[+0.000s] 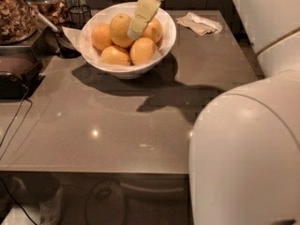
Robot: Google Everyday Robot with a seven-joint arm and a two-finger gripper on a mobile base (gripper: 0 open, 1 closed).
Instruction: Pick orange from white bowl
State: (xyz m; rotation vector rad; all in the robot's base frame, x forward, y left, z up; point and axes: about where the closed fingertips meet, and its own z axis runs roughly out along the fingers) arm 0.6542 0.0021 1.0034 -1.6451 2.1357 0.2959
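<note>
So there's a wide glossy white bowl with a smooth round rim (89, 50) sitting toward the far edge of the glossy grey-brown worktop (117, 135), a bit left of the middle, and it's got five fruits piled in it. The one that matters, the big, slightly oval, dull yellow-orange orange (119, 29), is on top at the back of the pile, with four rounder, brighter oranges (101, 35) packed around and in front of it. Over by the far right corner there's a crumpled beige paper napkin (202, 22), and the far left corner is crowded with a glass jar of brown nuts (14, 13), a dark cup (70, 41) and a black appliance (14, 74) along the left edge. From the bowl to the near edge it's open surface, though the robot's bulky white arm shell (243, 149) fills the near right corner. The pale yellow gripper (136, 28) comes down from the far edge into the bowl, its tip right against the big orange's right side; it's open.
</note>
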